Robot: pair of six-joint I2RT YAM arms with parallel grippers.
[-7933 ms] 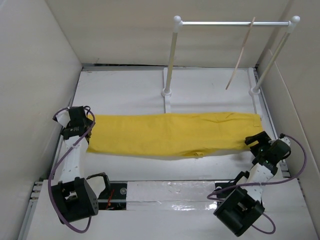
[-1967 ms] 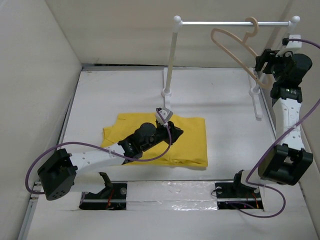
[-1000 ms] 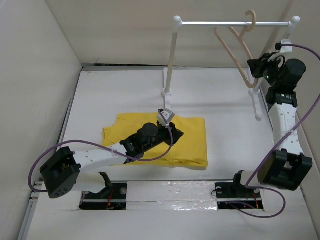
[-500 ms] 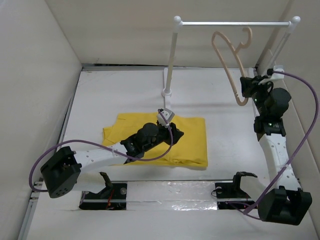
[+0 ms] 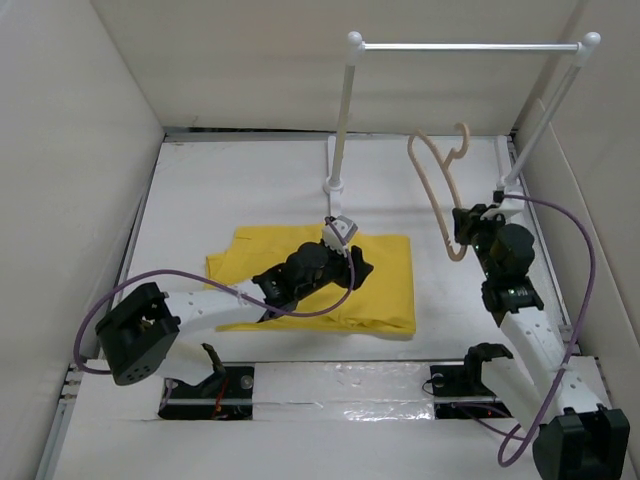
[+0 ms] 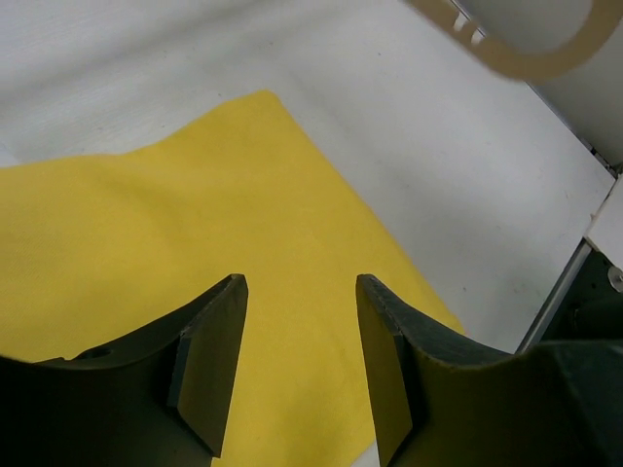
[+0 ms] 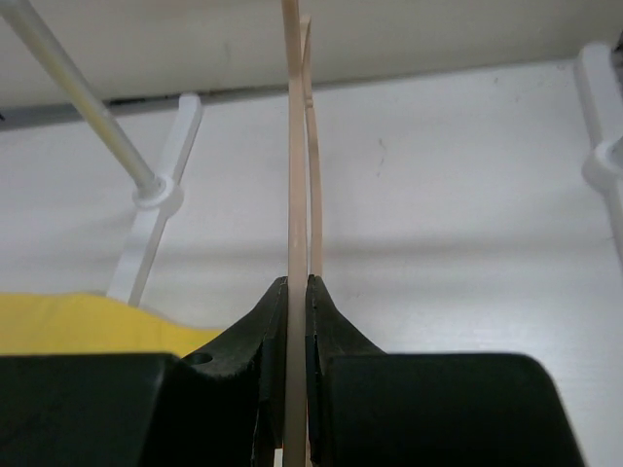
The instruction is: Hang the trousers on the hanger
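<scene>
The yellow trousers (image 5: 385, 285) lie folded on the white table, left of centre. My left gripper (image 5: 358, 268) hovers over their right part, open, with only yellow cloth (image 6: 195, 243) showing below its empty fingers (image 6: 300, 287). My right gripper (image 5: 462, 226) is shut on the lower bend of the beige hanger (image 5: 432, 185). The hanger stands upright in the air, off the rail, just right of the trousers. In the right wrist view its thin bar (image 7: 295, 146) is clamped between the right gripper's jaws (image 7: 297, 282). A curve of the hanger (image 6: 506, 44) shows at the top right of the left wrist view.
The white rail (image 5: 470, 46) on two posts stands at the back, bare. Its left post base (image 5: 333, 185) sits just behind the trousers, and its right post (image 5: 540, 120) is near the right wall. Cardboard walls enclose the table on three sides.
The right arm has carried the hanger off the rail and leftward toward the trousers. The left gripper's jaws have drawn closer together over the cloth.
</scene>
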